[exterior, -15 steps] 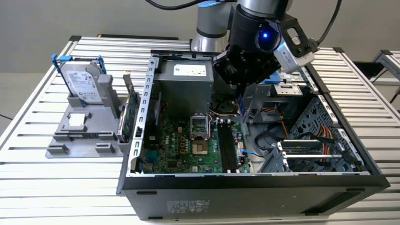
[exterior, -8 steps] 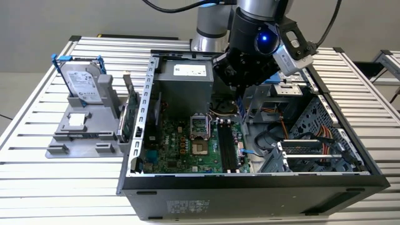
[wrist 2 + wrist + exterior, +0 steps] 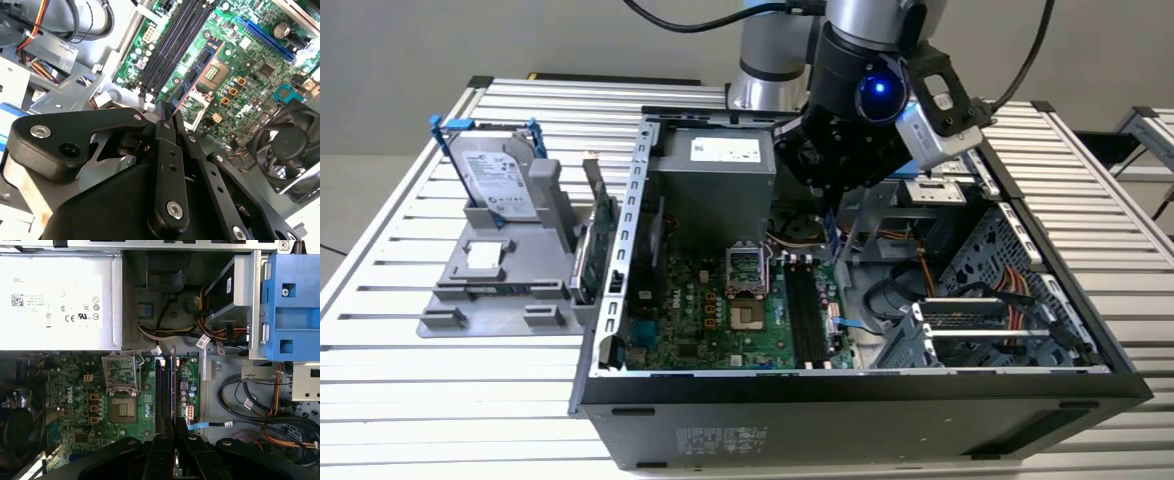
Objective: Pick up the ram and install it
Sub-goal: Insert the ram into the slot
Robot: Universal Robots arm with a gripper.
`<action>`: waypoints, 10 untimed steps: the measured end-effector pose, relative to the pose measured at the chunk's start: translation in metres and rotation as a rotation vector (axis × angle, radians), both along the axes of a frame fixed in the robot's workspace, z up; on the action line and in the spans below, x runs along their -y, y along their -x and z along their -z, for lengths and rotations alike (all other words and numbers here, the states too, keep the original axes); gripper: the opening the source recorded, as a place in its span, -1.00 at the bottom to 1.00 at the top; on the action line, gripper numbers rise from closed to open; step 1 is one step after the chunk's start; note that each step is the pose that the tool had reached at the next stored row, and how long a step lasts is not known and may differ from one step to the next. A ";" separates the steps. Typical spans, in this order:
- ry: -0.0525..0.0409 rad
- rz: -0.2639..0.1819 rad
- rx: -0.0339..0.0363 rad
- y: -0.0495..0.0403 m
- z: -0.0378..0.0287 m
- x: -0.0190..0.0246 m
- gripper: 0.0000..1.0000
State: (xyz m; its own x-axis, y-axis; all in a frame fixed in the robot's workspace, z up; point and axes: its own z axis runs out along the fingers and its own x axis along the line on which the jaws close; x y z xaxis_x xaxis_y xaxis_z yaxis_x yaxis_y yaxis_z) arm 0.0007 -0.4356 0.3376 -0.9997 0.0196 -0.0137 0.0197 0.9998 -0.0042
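Observation:
The ram [image 3: 196,74], a narrow dark blue board with black chips, sticks out from between my fingers. In the first wrist view the ram [image 3: 173,385] appears edge-on as a thin line. My gripper [image 3: 169,112] is shut on one end of it. In the exterior view my gripper [image 3: 833,190] hangs inside the open computer case [image 3: 854,400], with the ram [image 3: 829,230] pointing down from it. The stick is held above the black memory slots [image 3: 161,395] of the green motherboard [image 3: 707,320], roughly parallel to the slots [image 3: 175,45] and not touching them.
A grey power supply [image 3: 55,295] fills the case's back corner. Cables and a drive cage [image 3: 987,330] crowd the exterior view's right. A fan [image 3: 290,145] sits beside the board. Outside the case, a grey stand holds a silver hard drive [image 3: 500,175] and a green card [image 3: 600,250].

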 end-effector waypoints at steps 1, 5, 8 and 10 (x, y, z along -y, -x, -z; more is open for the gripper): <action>0.0004 0.005 0.0000 0.0000 0.0005 0.0000 -1.00; 0.0012 0.020 0.0000 0.0000 0.0036 0.0000 -1.00; 0.0020 0.030 0.0000 -0.0001 0.0050 0.0000 -1.00; 0.0026 0.035 0.0000 -0.0001 0.0060 0.0000 -1.00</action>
